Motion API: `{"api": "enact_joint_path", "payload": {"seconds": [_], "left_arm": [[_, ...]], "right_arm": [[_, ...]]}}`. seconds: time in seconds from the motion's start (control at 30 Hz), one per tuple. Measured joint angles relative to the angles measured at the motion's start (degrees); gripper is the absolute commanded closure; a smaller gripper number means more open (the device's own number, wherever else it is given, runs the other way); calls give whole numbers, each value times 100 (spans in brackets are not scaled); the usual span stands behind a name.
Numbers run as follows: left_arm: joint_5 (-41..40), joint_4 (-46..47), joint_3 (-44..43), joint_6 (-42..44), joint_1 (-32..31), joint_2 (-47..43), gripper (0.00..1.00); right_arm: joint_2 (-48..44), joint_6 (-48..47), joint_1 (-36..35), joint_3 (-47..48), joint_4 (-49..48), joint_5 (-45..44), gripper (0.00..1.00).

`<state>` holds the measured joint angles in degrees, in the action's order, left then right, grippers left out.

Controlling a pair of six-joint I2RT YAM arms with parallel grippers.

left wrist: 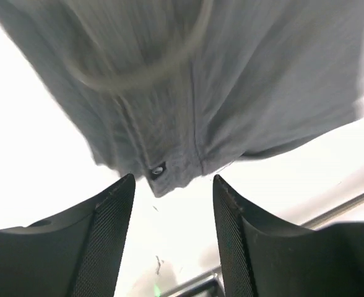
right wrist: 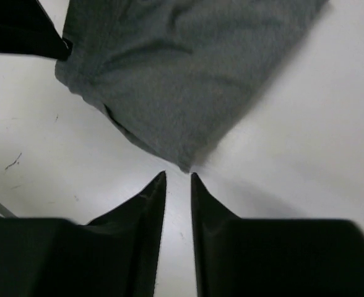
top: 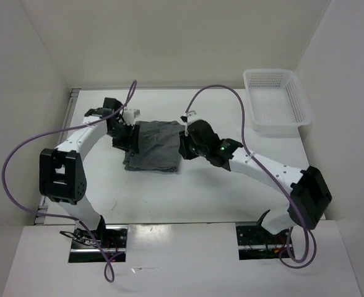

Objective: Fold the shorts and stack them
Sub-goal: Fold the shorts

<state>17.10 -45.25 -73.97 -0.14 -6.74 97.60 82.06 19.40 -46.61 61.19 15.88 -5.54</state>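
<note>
Left gripper point(left wrist: 173, 179) gapes wide, right gripper point(right wrist: 177, 174) barely parted, both empty at shorts point(top: 152, 145) corners, so I'm guessing a shallow pinch slips or drags them along the bench point(top: 188, 192).

a white bench point(top: 188, 198) filled the middle of the top view, closed in by plain white walls: a back wall point(top: 182, 37), a left wall point(top: 15, 93) and a right wall point(top: 349, 62). a thin metal rail point(top: 72, 102) ran along the bench's left edge. a white mesh basket point(top: 275, 127) sat in the far right corner, close to the right wall. a pale board point(top: 182, 260) lay across the near edge. the light was bright and even, shadows soft. faint dark scuffs point(right wrist: 12, 162) marked the bench top.
</note>
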Motion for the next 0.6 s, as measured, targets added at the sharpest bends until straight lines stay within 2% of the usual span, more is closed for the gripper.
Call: {"api": "enact_joint_path", "payload": {"seconds": [0.07, 0.17, 0.33, 0.43, 0.47, 0.6], "left_arm": [[90, -24, -424, -4, 94, -85, 35], [142, 190, -1001, -7, 229, -157, 30], [-52, 662, -1565, -7, 282, 352, 30], [-190, 1003, -1722, -13, 280, 1110, 37], [-229, 1049, -1720, -15, 280, 1333, 47], [-341, 1117, -1657, -17, 280, 1869, 67]], "right_arm": [[348, 0, 4, 393, -22, 24, 88], [1099, 20, 11, 901, -92, 92, 98], [2146, 52, 13, 1126, -153, 345, 100], [2474, 94, 13, 1113, -149, 476, 100], [2518, 129, 13, 1104, -149, 494, 100], [2629, 286, 15, 1082, -192, 566, 100]]}}
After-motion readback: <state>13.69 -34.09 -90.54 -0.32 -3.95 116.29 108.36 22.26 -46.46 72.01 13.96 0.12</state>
